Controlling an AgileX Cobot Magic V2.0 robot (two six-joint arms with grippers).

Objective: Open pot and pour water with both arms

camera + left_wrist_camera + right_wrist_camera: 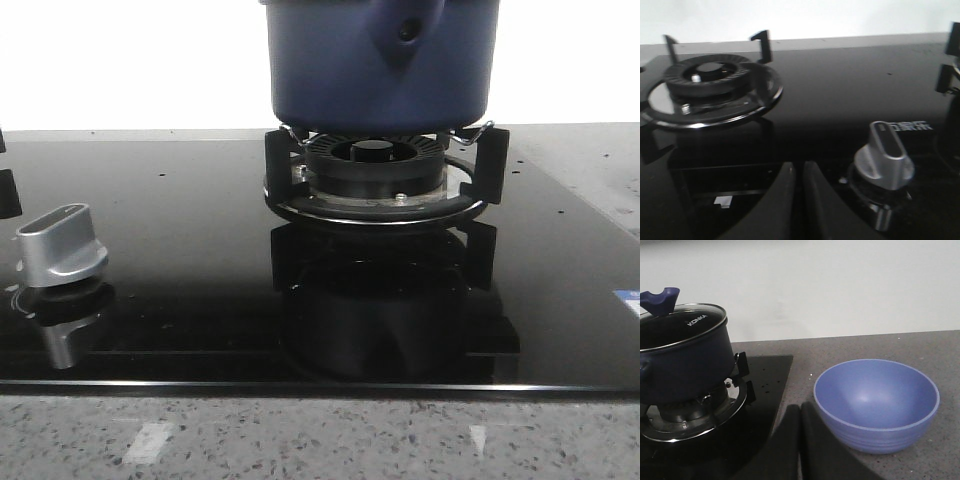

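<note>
The dark blue pot [380,65] sits on the black ring burner [378,170]; its top is cut off in the front view. In the right wrist view the pot [682,365] carries a glass lid [680,325] with a blue handle [659,299]. A blue bowl [876,402] stands on the grey counter to the pot's right. My right gripper [800,412] is shut and empty, low beside the bowl. My left gripper [799,170] is shut and empty, low over the black cooktop, between an empty burner [707,87] and a silver knob [885,157]. Neither gripper shows in the front view.
A silver knob [62,245] sits at the left of the glossy black cooktop [180,300]. A speckled grey counter [300,435] runs along the front edge and to the right. A white wall stands behind the stove.
</note>
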